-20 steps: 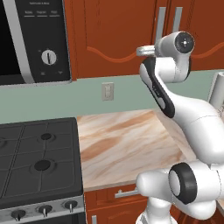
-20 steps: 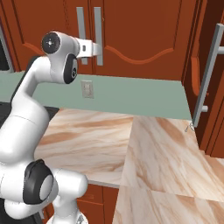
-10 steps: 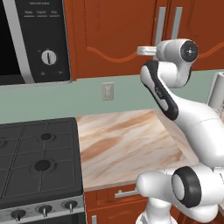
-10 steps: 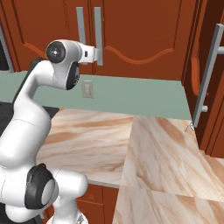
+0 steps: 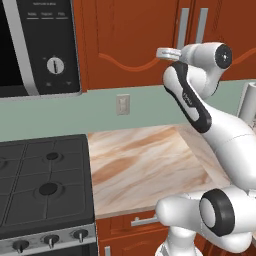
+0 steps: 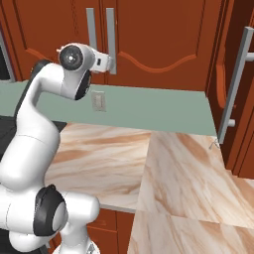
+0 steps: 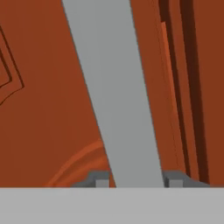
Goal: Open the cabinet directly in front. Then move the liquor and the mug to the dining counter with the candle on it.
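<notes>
Overhead, the reddish-brown wood wall cabinet (image 6: 149, 39) with arched raised-panel doors hangs directly ahead above the pale green backsplash (image 6: 149, 106), both doors flush and closed. Two long vertical silver bar handles sit side by side at the seam between the doors. In the hand view one silver bar handle (image 7: 116, 96) runs up the picture at a slant, and the two dark finger tips (image 7: 99, 180) stand on either side of its lower part, close against it. The tool (image 7: 135, 181) thus straddles the bar, partly closed; whether the tips actually press on the metal cannot be told. In the right base view the tool (image 6: 110, 63) reaches the lower end of the handles. Below lies the beige-brown marble-patterned tabletop (image 5: 145, 165), with a small white wall socket (image 5: 123, 104) above it. To the left are the black gas stove (image 5: 42, 185) and the black microwave with a round dial (image 5: 40, 47). At the right, a tall cabinet door with its own long silver handle (image 6: 233, 84) is closed.
</notes>
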